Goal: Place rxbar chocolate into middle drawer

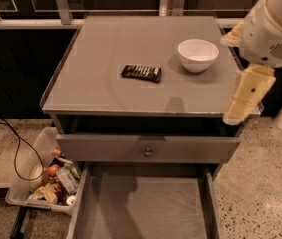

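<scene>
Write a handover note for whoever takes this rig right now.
Gripper: hangs beside the front right corner of the cabinet top, well clear of the bar.
rxbar chocolate: lies flat near the middle of the cabinet top, left of the white bowl and not touching it.
Middle drawer: pulled out below the knobbed drawer; the floor that shows is bare.
Done: drawer open.
Left: reach the bar, grasp it, lower it into the middle drawer.

White bowl (198, 55) on tabletop (100, 83); cluttered bin (41, 183) on floor (262, 183).
</scene>
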You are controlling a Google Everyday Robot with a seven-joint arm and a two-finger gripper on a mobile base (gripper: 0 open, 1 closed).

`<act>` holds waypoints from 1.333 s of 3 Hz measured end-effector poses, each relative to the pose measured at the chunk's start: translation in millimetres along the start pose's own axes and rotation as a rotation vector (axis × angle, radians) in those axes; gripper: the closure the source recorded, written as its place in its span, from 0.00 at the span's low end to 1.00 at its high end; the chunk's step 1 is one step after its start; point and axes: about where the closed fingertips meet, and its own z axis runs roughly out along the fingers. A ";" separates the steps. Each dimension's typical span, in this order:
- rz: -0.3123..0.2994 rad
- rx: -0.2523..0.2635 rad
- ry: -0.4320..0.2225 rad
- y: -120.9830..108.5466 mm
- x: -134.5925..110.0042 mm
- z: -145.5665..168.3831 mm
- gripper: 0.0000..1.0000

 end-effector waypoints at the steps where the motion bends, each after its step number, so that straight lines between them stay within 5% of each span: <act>1: -0.058 0.014 -0.099 -18.9 -39.7 17.8 0.00; 3: -0.076 0.037 -0.258 -72.9 -88.9 57.3 0.00; 4: -0.076 0.037 -0.258 -72.9 -88.9 57.3 0.00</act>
